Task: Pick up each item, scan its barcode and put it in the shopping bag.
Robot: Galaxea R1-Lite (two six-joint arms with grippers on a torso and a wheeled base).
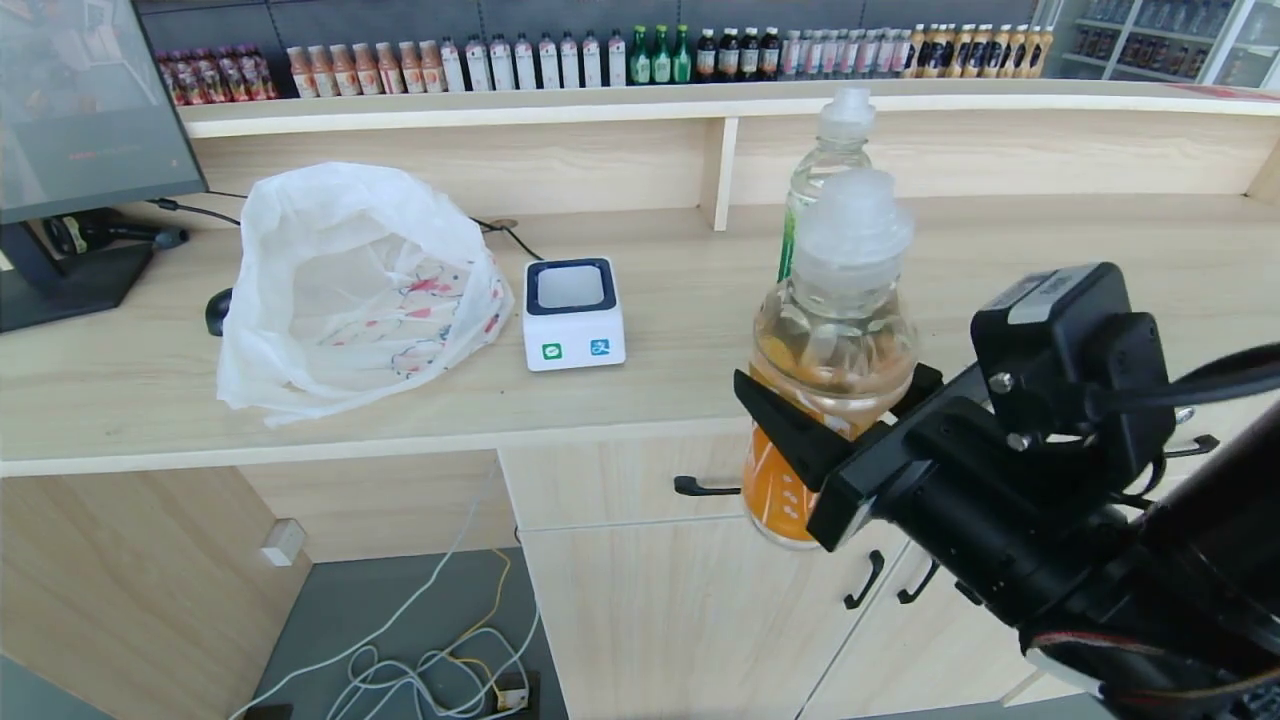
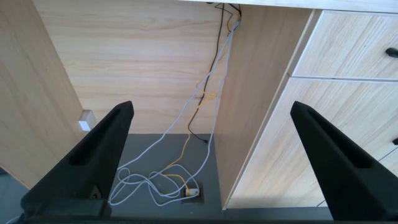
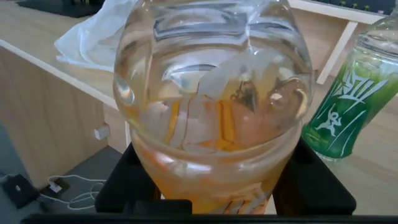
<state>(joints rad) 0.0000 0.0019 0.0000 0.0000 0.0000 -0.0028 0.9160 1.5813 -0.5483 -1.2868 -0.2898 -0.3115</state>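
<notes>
Gripped by the right end effector [image 1: 835, 405], the orange bottle [image 1: 835, 330] is judged not yet scanned; the green bottle [image 1: 828, 155] is left behind it.

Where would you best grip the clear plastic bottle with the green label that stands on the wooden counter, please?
Grip the green-labelled bottle around its wide labelled body, probably, coming level from the front edge of the counter: it stands upright, and its neck narrows toward the cap.
</notes>
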